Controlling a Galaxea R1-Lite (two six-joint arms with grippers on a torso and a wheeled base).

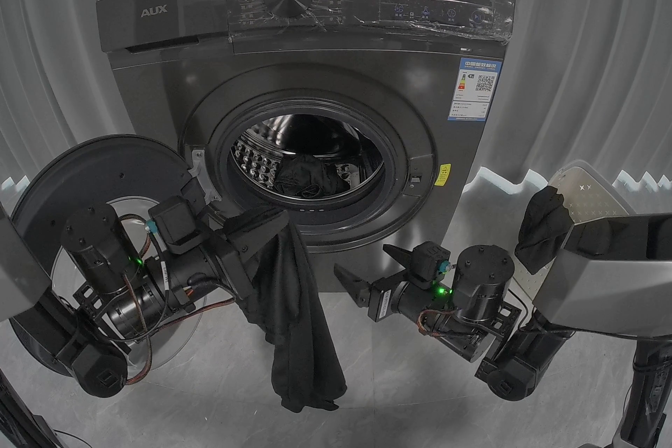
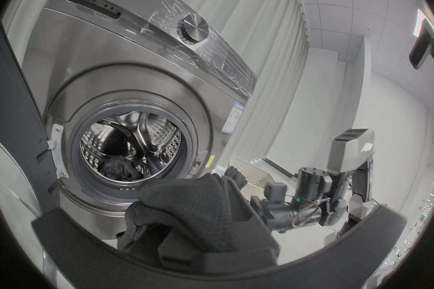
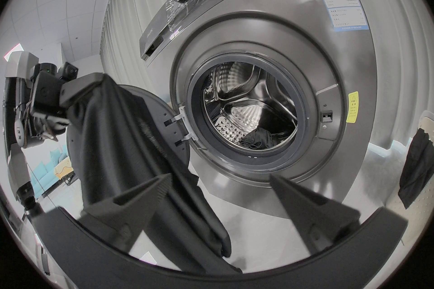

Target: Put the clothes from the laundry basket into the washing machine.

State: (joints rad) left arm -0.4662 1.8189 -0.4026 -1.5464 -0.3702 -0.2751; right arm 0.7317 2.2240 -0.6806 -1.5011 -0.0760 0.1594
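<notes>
A grey front-loading washing machine [image 1: 308, 57] stands with its round door [image 1: 98, 183] swung open to the left. Dark clothes [image 1: 308, 176] lie inside the drum. My left gripper [image 1: 262, 225] is shut on a black garment [image 1: 297, 323] just below and left of the drum opening [image 1: 308, 162]; the cloth hangs down toward the floor and drapes over the fingers [image 2: 235, 217]. My right gripper [image 1: 367, 274] stands open and empty, low in front of the machine, right of the hanging garment [image 3: 135, 159]. Another black garment [image 1: 542, 225] hangs over the white laundry basket [image 1: 595, 190] at the right.
Grey curtains hang behind the machine. Pale tiled floor [image 1: 392, 386] spreads in front of it. The open door takes up the space at the left beside my left arm.
</notes>
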